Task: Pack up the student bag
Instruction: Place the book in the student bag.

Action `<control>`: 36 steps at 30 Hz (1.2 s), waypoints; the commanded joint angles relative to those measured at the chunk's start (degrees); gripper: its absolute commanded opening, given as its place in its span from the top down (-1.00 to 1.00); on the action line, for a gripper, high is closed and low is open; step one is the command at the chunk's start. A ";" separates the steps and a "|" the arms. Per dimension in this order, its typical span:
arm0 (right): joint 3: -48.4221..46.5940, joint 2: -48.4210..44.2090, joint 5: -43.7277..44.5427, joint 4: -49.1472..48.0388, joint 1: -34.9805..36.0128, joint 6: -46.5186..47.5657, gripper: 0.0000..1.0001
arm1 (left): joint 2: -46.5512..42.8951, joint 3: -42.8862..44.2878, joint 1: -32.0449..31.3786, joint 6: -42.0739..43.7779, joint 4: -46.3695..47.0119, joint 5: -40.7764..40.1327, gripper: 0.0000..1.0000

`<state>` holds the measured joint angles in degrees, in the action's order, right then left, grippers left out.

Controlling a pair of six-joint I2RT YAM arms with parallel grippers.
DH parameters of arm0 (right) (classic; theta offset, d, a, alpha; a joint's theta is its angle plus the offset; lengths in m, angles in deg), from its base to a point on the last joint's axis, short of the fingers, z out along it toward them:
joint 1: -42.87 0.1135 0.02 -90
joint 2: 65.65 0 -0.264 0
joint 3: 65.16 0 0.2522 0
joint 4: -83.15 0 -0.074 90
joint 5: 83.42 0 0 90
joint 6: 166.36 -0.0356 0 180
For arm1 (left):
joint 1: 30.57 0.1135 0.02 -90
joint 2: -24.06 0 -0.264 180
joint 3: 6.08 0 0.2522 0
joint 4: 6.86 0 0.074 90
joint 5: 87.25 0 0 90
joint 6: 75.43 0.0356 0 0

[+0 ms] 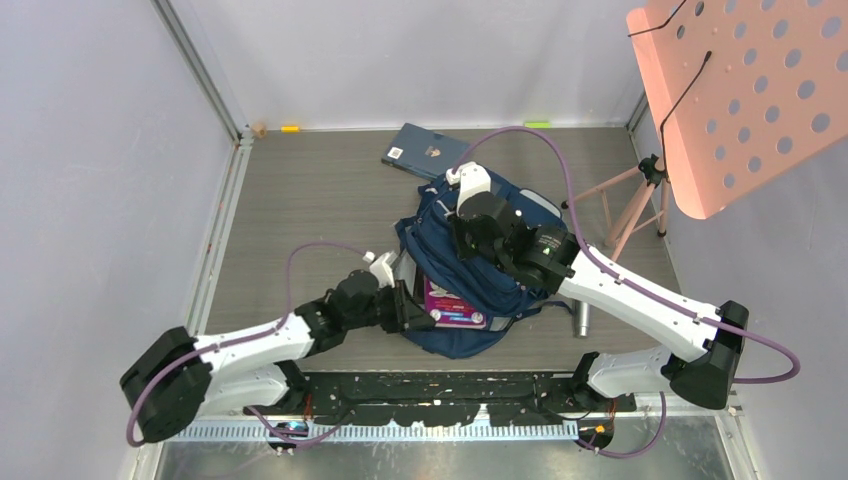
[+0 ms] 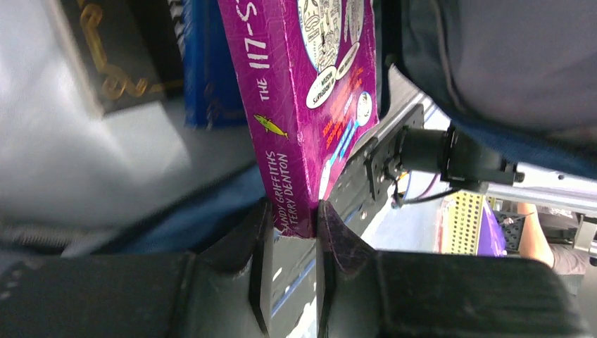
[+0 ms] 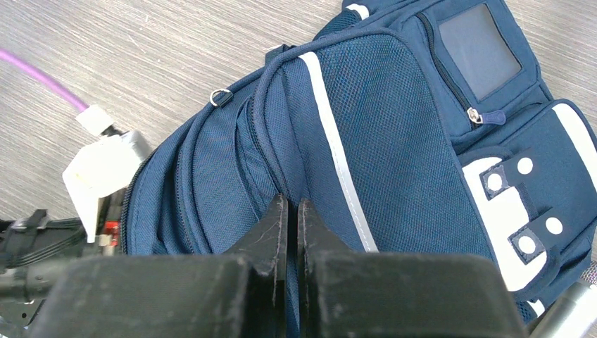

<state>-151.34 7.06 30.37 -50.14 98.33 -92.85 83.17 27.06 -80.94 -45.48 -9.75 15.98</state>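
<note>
Inserting the purple book (image 2: 296,105) into the student bag (image 3: 394,127) is judged to be the step in hand. The bag lies on the worktop (image 1: 310,190) between the two arms, mouth turned toward the left arm.

**Grip state.** The left fingers (image 2: 294,217) are clamped on the book's lower corner, at the spine end. The rest of the book stands ahead of them inside the opening. The right fingers (image 3: 290,218) are together, tips buried in a fold of the bag's upper panel. This is judged a pinch that holds the mouth open.

**Conduct of the step.**
- The hold is on one corner only, so the book can pivot. Push along its length, not across it.
- Keep the spine parallel to the items lying to one side of the left fingers, so the book slides in beside them.
- The right fingers should keep the fabric lifted until the book is well in. Slack cloth would snag the leading edge.
- Release only once the book is borne by the bag.

**Not established.**
- The depth of the compartment and the book's far end are hidden by fabric.
- Beside the book, a blue item (image 2: 204,63) and a dark one with gold scrollwork (image 2: 120,56) are blurred. Their nature is unclear.
- Whether cloth is truly caught between the right fingers cannot be confirmed, as the tips mask it.
- A metal cylinder (image 1: 580,320) lies just beside the bag, its identity uncertain.
- A dark blue book (image 1: 425,150) lies on the worktop beyond the right fingers, not yet packed.
</note>
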 commanded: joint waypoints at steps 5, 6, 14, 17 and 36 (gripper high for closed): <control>-0.54 -2.96 0.49 -8.43 0.35 -2.42 0.99 | 15.79 12.52 1.55 8.09 16.72 -3.22 1.00; -0.40 -2.93 0.45 -8.43 0.35 -2.59 0.99 | 17.90 13.82 1.66 8.48 18.21 -3.03 1.00; 0.25 -2.99 0.67 -8.76 0.39 -3.15 0.99 | 28.52 17.36 1.68 9.82 24.00 -1.54 1.00; 0.62 -3.14 1.81 -8.98 0.36 -2.96 0.99 | 26.84 16.44 1.70 11.54 21.36 -3.29 0.94; 5.20 -6.10 6.37 -7.21 0.43 -1.16 0.99 | -11.60 20.85 11.49 28.56 -39.27 -7.06 -0.90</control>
<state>-146.49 3.95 34.59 -54.18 98.42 -93.84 72.96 43.48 -74.40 -21.81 -33.66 5.03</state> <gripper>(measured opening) 0.059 0.949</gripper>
